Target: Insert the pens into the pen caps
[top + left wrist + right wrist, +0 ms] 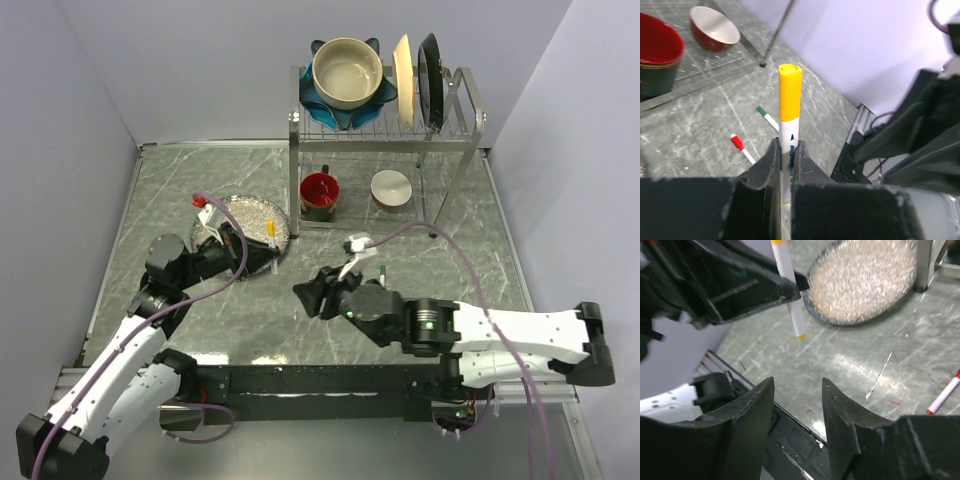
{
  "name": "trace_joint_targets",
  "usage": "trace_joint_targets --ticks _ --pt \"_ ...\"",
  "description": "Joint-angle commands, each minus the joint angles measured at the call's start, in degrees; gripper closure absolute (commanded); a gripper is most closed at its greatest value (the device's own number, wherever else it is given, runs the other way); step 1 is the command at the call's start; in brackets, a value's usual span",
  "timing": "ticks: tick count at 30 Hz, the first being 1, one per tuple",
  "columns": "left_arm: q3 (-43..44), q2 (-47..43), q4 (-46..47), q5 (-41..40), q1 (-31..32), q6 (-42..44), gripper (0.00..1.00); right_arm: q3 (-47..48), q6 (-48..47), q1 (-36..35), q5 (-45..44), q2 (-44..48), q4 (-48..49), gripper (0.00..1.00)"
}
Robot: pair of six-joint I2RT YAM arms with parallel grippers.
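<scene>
Left pincer [786, 155]: clamped on upright white-barrelled yellow-topped marker pen [789, 125]
Right pincer [797, 390]: apart, empty
Grey marble tabletop [700, 120]: red-ended pen [741, 148], green-ended pen [768, 116], lying apart

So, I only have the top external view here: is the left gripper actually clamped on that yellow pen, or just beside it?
Observer: Clamped. The left wrist view shows the left gripper shut on the yellow pen, held upright, with the yellow cap on its upper end.
Operator: And the other arm?
Observer: In the right wrist view the right gripper is open, with nothing between its jaws.
Operator: Any other pens lying about?
Observer: Yes. A red pen lies on the table near the green pen, not touching it.
</scene>
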State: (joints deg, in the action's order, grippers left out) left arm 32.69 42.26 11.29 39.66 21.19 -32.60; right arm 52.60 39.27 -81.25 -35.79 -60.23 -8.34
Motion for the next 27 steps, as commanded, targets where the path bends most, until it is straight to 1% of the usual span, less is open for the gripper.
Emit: trace_joint_targets --ticks 1,2,5,6,7,8,9,11,12,14,15,17,18,20,21,22,24,25,27 --pt "0.1 1.1 -0.6 -4.4 0.1 0.0 0.99 -0.9 -0.6 0.2 -2.3 7.0 -2.1 0.46" --pt "-0.1 1.7 -0.9 -5.1 0.3 -1.5 0.99 -2.5 0.1 0.2 -2.3 9.1 -3.1 0.44" --pt "-1.7 4.1 -1.7 -12.7 3.8 -5.2 0.99 -6.0 2.5 0.1 -3.1 13.1 -5.5 0.32" --pt "-3.2 4.9 -1.4 -15.2 7.3 -6.2 0.99 -7.1 3.0 0.1 -3.4 14.1 -6.0 0.27" --pt "-4.1 6.8 0.4 -19.7 9.2 -7.8 0.99 -8.6 3.4 0.1 -3.4 15.0 -6.9 0.25" --pt "-4.8 8.0 1.2 -21.7 11.0 -9.0 0.99 -9.3 4.2 0.1 -3.6 16.7 -7.4 0.23" --pt "-6.0 11.0 2.0 -23.2 13.8 -10.2 0.99 -9.8 4.6 0.1 -3.8 17.5 -7.9 0.20" --pt "-6.6 14.7 4.6 -25.9 15.9 -13.1 0.99 -10.7 5.3 0.0 -3.9 19.1 -9.6 0.17" --pt "-6.1 18.8 4.8 -26.9 17.7 -13.6 0.99 -10.8 5.6 0.1 -4.2 19.5 -10.1 0.14" --pt "-3.5 23.0 3.7 -29.5 19.4 -14.0 0.97 -11.4 6.1 0.1 -4.5 20.5 -11.6 0.13" --pt "-2.4 27.4 3.0 -30.0 20.8 -14.1 0.95 -11.7 6.1 0.1 -4.6 20.8 -11.9 0.12" --pt "1.1 31.6 0.4 -31.1 21.6 -14.4 0.95 -11.9 6.3 0.1 -5.0 21.6 -12.8 0.12" --pt "2.1 35.3 -0.1 -31.1 22.1 -14.3 0.95 -11.9 6.5 0.0 -4.9 21.8 -13.2 0.12" --pt "4.0 38.3 -1.0 -31.4 22.3 -14.6 0.94 -11.9 6.4 0.0 -5.1 22.6 -14.2 0.12" --pt "4.5 40.8 -1.1 -31.2 22.5 -14.8 0.92 -12.1 6.5 0.0 -5.3 22.9 -14.4 0.12" --pt "4.9 41.9 -1.2 -31.3 22.6 -15.1 0.88 -12.2 6.6 0.0 -5.4 23.5 -14.9 0.12" --pt "6.3 44.6 -2.5 -31.7 22.7 -15.3 0.86 -12.3 6.7 0.1 -5.7 23.9 -15.2 0.12" --pt "6.8 45.2 -3.2 -32.1 22.7 -15.6 0.82 -12.3 6.7 0.0 -5.8 24.5 -15.6 0.12" --pt "8.0 46.7 -5.5 -34.0 22.8 -15.7 0.78 -12.0 6.7 0.1 -5.8 24.7 -16.1 0.12"
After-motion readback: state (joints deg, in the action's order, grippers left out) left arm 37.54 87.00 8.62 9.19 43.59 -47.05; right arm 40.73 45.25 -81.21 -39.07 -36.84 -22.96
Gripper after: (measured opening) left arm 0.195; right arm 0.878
